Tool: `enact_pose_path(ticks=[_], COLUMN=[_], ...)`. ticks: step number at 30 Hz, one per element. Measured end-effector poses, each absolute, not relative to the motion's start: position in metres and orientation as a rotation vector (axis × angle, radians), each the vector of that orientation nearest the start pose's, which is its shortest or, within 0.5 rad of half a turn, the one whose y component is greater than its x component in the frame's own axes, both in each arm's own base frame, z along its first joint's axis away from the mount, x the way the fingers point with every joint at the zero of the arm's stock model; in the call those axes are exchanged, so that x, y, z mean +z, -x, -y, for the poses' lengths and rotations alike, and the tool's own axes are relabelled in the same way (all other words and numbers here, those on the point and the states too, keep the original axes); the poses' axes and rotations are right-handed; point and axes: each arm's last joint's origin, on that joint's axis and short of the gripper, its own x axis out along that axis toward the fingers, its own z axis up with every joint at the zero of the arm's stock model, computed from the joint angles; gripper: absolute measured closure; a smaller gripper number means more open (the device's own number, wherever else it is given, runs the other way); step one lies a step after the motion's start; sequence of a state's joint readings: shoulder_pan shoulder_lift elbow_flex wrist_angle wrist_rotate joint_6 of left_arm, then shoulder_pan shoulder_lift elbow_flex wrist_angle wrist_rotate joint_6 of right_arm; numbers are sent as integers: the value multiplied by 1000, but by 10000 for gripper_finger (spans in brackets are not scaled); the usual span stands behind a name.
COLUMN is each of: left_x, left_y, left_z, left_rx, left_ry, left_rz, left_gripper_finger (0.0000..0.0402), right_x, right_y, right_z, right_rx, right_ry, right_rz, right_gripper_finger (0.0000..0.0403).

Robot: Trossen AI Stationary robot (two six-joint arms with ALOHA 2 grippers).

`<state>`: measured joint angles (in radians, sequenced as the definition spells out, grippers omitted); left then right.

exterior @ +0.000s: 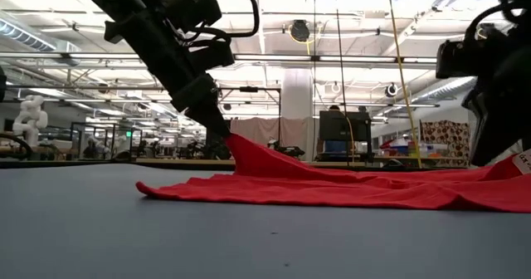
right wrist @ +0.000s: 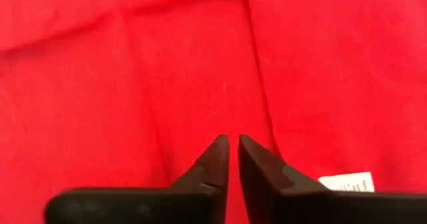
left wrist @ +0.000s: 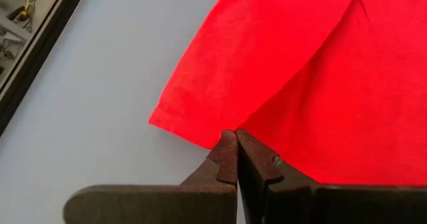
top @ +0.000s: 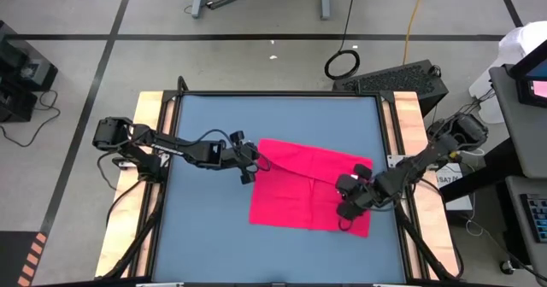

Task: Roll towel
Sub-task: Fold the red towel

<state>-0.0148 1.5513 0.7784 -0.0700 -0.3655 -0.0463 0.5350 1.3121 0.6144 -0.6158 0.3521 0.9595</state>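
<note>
On blue table (top: 205, 202), towel (top: 286, 197), nothing beside

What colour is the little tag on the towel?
White, with tiny dark print; the tag on the red-pink towel shows best in the right wrist view.

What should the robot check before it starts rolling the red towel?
1. Left pincer shut on the towel edge: ok.
2. That edge lifted off the table, as the low view shows: ok.
3. Right pincer gripping cloth: cannot tell; its tips are nearly together over the towel.
4. Towel lying flat: not ok, it has folds and creases.
5. White tag in sight beside the right pincer: ok.
</note>
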Motion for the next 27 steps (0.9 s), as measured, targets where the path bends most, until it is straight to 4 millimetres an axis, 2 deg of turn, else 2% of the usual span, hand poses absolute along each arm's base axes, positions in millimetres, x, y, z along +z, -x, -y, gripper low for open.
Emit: enact_pose_path(ticks=[5,10,16,21,24,27], left_x=[169,169,169,169,168,168], left_y=[-295,-295,-296,-296,-296,-296], left_z=[-4,-3,-1,-1,0,1], left_rx=[335,332,318,323,318,316], left_ry=[-117,-115,-111,-89,-90,-91], left_rz=[-823,-822,-821,-818,-818,-818], left_gripper_finger=[402,402,402,402,402,402], right_x=[155,160,189,211,209,199], right_y=[-179,-166,-153,-150,-144,-134], right_z=[-94,-91,-81,-89,-98,-103], right_rx=[-367,-427,-637,-605,-527,-495], right_ry=[-230,-220,-149,-70,9,60], right_rz=[-1138,-1235,-1357,-1389,-1399,-1402], right_gripper_finger=[387,339,262,227,221,220])
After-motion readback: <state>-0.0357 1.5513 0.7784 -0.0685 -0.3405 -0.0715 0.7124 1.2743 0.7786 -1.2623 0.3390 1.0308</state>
